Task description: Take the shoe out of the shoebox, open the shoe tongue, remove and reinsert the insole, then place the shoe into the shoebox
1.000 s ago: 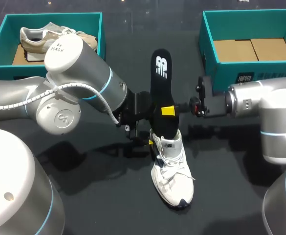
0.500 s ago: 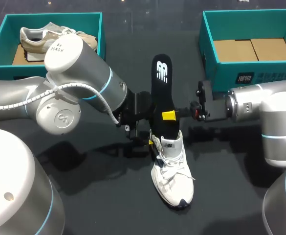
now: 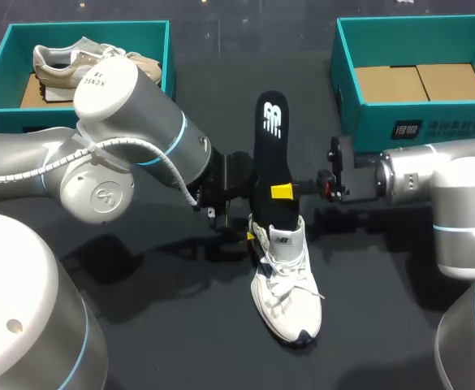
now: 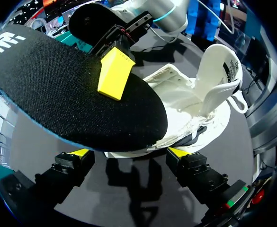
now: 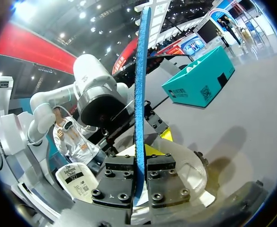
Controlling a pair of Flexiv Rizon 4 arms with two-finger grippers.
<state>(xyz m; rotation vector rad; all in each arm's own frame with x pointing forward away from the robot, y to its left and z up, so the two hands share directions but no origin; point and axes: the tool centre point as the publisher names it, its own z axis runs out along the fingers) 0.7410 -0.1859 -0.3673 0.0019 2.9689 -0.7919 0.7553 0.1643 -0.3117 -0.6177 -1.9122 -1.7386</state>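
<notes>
A white shoe (image 3: 286, 280) stands on the black table, toe toward the front edge. A black insole (image 3: 271, 154) stands upright with its lower end just above the shoe's opening. My right gripper (image 3: 280, 192) is shut on the insole's middle from the right. In the right wrist view the insole (image 5: 140, 90) shows edge-on, blue, pinched in my right gripper (image 5: 134, 177). My left gripper (image 4: 129, 153) is open, its yellow tips either side of the shoe's heel (image 4: 195, 106); the tongue (image 4: 221, 71) is lifted. In the head view the left gripper (image 3: 249, 236) is at the heel's left.
A teal shoebox (image 3: 169, 57) at the back left holds a beige shoe (image 3: 83, 58). A second teal shoebox (image 3: 347, 97) at the back right shows only its cardboard bottom. My left arm (image 3: 131, 154) spans the table's left half.
My right gripper has lowered the insole slightly toward the shoe and shifted it a little right. The left arm and the shoe have kept still.
</notes>
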